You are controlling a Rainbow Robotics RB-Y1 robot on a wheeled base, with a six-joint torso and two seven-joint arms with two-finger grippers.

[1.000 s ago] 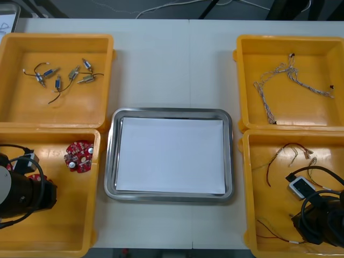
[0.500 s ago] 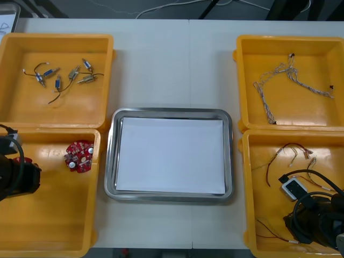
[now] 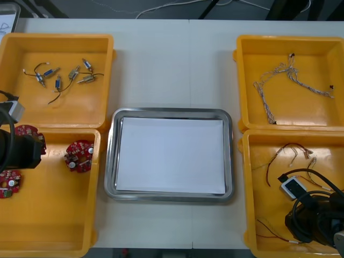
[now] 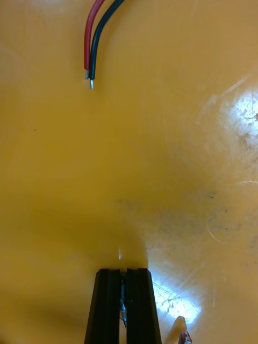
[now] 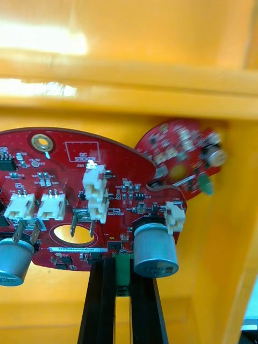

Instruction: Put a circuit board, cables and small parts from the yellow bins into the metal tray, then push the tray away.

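With the left end effector [image 5: 115,264] closed on a circuit board's [image 5: 80,177] rim in the lower-left yellow bin [image 3: 59,226], we should lift straight above the wall before crossing to the metal tray [image 3: 109,161] at centre; the right end effector [image 4: 123,279], closed, waits lower right.

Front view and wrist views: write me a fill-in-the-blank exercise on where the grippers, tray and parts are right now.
The left gripper is shut on a red ___.
The tray is ___ inside.
The right gripper is down in the near ___ bin.
The small metal parts lie in the far ___ bin.
Missing words: board; white; right; left.
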